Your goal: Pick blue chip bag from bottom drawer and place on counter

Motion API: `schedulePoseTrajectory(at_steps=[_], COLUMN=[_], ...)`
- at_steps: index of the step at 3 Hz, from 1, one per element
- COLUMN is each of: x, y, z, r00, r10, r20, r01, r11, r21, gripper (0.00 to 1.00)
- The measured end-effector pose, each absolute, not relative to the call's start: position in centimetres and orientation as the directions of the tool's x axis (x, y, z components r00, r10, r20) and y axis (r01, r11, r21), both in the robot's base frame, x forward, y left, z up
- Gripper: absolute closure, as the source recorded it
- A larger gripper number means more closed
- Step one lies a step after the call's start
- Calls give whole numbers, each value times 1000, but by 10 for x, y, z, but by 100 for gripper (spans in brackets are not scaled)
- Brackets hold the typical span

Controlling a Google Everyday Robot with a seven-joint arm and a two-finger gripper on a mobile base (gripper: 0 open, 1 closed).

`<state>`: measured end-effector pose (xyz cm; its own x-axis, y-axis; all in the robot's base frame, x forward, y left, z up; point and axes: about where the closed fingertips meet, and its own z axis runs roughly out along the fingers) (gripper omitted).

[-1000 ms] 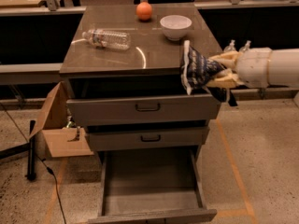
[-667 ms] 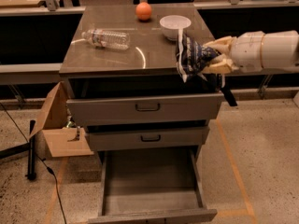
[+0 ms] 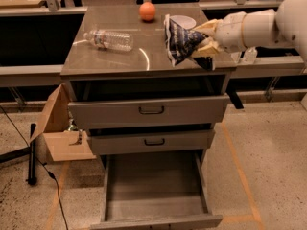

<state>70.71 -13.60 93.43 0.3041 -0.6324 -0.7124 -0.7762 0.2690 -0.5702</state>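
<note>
My gripper (image 3: pixel 204 38) reaches in from the right and is shut on the blue chip bag (image 3: pixel 180 40). The bag sticks out to the left just above the right part of the counter (image 3: pixel 124 56), in front of the white bowl (image 3: pixel 184 20). The bottom drawer (image 3: pixel 156 188) is pulled open and its grey floor shows nothing in it. The white arm (image 3: pixel 259 25) runs off the right edge.
A clear water bottle (image 3: pixel 109 39) lies on the counter's left side. An orange ball (image 3: pixel 147 11) sits at the back. The two upper drawers (image 3: pixel 151 110) stand slightly open. An open cardboard box (image 3: pixel 60 131) is on the floor to the left.
My gripper has carried the chip bag up and leftward, from beside the cabinet's right edge to over the counter's right part.
</note>
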Motion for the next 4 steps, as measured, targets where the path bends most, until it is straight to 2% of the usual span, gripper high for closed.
schedulePoseTrajectory(at_steps=[1, 4], x=[749, 794], y=[-108, -78], z=[934, 922], r00=[323, 306], r10=[-643, -660], r20=[-695, -687], r01=[-768, -763], r11=[251, 261], r21=[-589, -591], gripper=[98, 30])
